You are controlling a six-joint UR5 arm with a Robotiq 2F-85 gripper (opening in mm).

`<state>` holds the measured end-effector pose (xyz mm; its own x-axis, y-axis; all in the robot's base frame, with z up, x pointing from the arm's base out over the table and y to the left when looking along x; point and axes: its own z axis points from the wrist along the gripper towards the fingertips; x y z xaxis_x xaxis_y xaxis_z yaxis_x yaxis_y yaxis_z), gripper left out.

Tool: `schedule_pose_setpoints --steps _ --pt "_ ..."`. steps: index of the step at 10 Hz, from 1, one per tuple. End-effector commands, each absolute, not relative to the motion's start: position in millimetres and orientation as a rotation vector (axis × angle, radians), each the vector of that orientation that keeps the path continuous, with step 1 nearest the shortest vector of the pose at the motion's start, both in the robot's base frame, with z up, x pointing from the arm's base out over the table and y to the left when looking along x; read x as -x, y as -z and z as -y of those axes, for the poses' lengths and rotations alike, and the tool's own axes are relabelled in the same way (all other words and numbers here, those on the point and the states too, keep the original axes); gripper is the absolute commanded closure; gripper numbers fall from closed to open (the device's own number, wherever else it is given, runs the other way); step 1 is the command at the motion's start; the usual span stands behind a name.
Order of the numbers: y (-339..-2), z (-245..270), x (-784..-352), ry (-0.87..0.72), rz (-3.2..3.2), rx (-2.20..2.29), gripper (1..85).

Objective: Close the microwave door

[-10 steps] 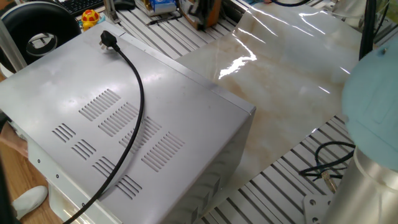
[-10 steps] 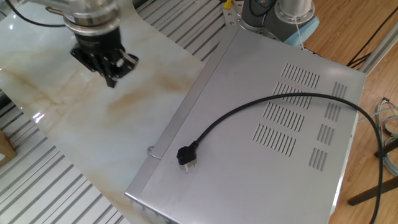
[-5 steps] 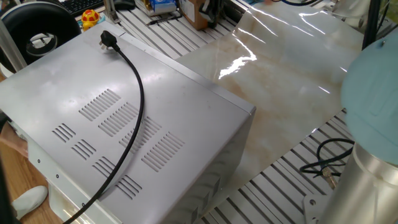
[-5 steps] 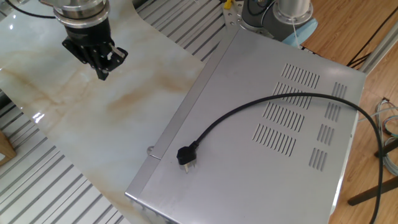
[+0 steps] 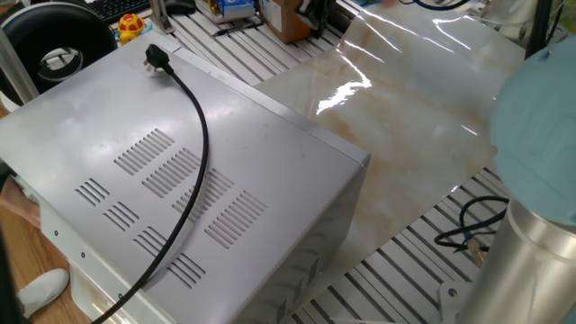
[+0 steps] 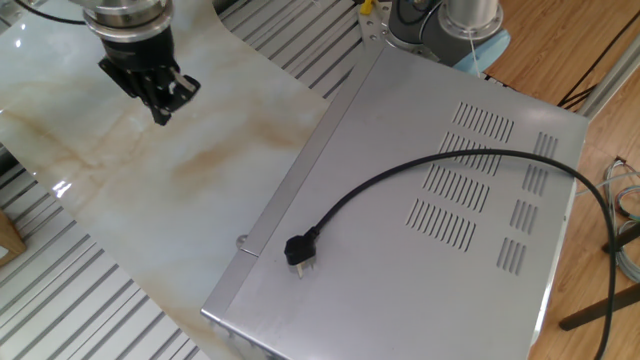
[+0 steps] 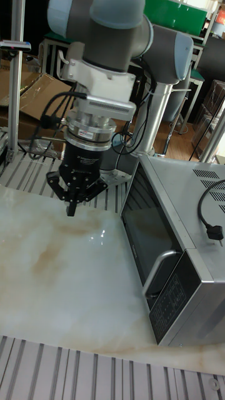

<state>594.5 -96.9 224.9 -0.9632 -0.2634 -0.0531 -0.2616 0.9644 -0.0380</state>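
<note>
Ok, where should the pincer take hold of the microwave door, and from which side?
Grip the curved silver handle on the microwave door, beside the control panel. It bows off the glass, likely leaving room for a finger behind it. Approach from the front, across the marble slab where the pincer hovers.

The tabletop (image 5: pixel 225 54) consists of ribbed aluminium slats, covered by a glossy marble-pattern sheet (image 5: pixel 405 99) reflecting overhead light. A wooden floor (image 6: pixel 560 50) lies beside it. Cardboard (image 7: pixel 31 87), a green panel (image 7: pixel 175 15) and metal frame posts (image 7: pixel 14 75) stand behind.
</note>
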Motion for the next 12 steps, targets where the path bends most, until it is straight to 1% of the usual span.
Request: schedule_pose_setpoints --steps 1,3,4,5,6,7,12 --pt "-220.9 112.6 -593.4 0.011 -3.054 0.372 84.3" --pt "-220.7 113.3 -591.1 0.013 -3.069 0.321 84.3" --pt "-218.4 98.7 -588.8 -0.087 -3.066 0.275 84.3" --pt "-210.5 105.1 -590.6 -0.093 -3.048 0.292 84.3" --pt "-209.1 117.4 -588.2 -0.034 -3.066 0.310 84.3" --pt "-210.2 121.7 -584.6 -0.010 -3.078 0.309 84.3" --pt "-211.0 110.6 -586.2 -0.056 -3.076 0.263 84.3"
